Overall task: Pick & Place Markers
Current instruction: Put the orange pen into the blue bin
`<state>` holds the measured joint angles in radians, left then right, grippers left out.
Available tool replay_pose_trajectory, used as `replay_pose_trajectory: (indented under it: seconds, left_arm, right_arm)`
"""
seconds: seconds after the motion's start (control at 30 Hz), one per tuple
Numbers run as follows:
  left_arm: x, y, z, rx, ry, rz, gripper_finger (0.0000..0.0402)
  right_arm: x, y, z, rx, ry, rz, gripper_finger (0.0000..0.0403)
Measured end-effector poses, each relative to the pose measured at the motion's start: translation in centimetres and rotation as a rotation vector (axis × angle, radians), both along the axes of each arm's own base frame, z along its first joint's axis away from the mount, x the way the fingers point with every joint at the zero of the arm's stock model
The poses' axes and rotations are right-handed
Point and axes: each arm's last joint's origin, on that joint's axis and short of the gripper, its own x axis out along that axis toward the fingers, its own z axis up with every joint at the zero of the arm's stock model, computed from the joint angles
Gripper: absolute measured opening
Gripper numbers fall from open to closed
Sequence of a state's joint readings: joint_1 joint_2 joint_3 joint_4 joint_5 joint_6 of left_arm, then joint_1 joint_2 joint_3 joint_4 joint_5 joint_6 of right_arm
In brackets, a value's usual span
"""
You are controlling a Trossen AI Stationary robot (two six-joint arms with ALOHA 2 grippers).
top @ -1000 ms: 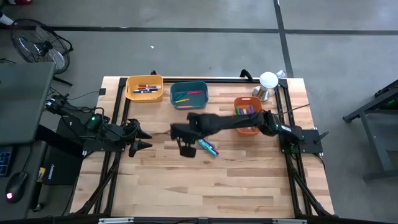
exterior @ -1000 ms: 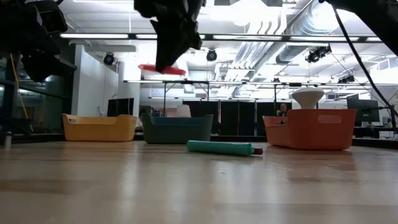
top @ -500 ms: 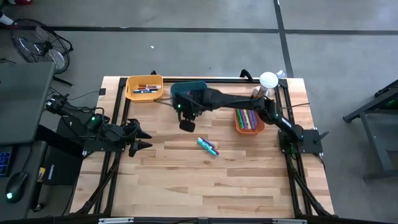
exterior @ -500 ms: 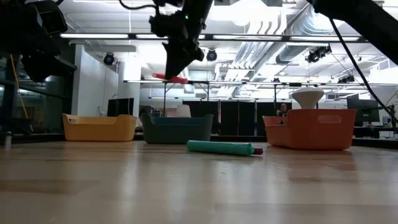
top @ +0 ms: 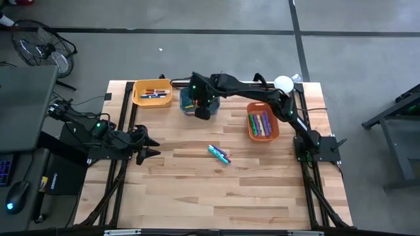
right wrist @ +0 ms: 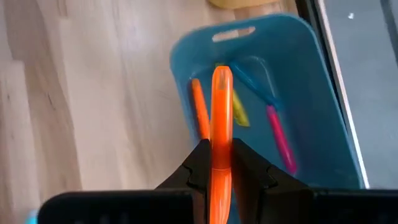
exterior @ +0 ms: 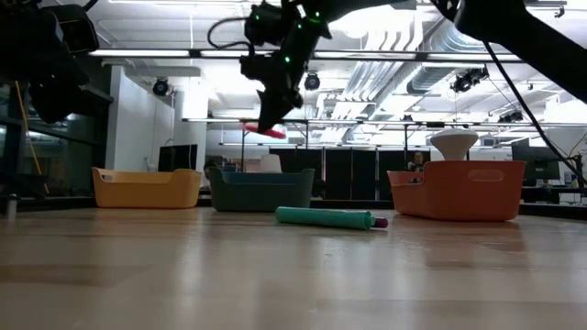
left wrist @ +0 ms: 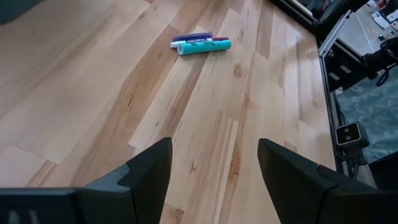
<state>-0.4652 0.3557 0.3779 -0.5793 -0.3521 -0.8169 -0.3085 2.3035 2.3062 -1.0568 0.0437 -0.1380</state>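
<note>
the right gripper (right wrist: 214, 163) hangs directly above the teal bin (right wrist: 323, 124), and that is what the coming release depends on: the bin's open floor lies straight below the fingertips, so a drop should land inside. its jaws are pinched narrow on an orange marker (right wrist: 221, 112), whose long axis runs straight out ahead of the fingers, roughly along the bin's length. under it in the bin lie another orange marker (right wrist: 199, 109), a yellow one (right wrist: 238, 109), a blue one (right wrist: 252, 81) and a pink one (right wrist: 280, 140).

the left gripper (left wrist: 211, 168) waits well off to the side with its jaws spread wide and nothing between them; a teal marker (left wrist: 205, 46) and a blue marker (left wrist: 193, 38) lie touching side by side on the table (left wrist: 93, 112) ahead of it, nearer to the right arm.
</note>
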Motion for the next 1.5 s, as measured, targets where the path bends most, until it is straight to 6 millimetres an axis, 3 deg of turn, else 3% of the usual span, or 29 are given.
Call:
replay_pose_trajectory:
  seconds: [0.27,0.43,1.03,1.27,1.5]
  left_arm:
    - [0.0,0.0,0.0,-0.022,0.0,0.011,0.0232]
    - [0.0,0.0,0.0,-0.043,0.001,0.023,0.0232]
    - [0.0,0.0,0.0,-0.093,0.003,0.052,0.0232]
    - [0.0,0.0,0.0,-0.092,0.002,0.059,0.0232]
    - [0.0,0.0,0.0,-0.096,0.002,0.061,0.0232]
  right_arm:
    - [-1.4,-4.4,-0.8,0.094,-0.018,0.037,0.003]
    - [-1.7,-6.3,-2.3,0.189,-0.031,0.071,0.003]
    - [-1.7,-7.2,-7.5,0.348,0.105,0.091,0.003]
    - [-1.8,-7.2,-7.8,0.362,0.126,0.088,0.003]
    - [-1.8,-7.0,-7.9,0.353,0.148,0.056,0.0086]
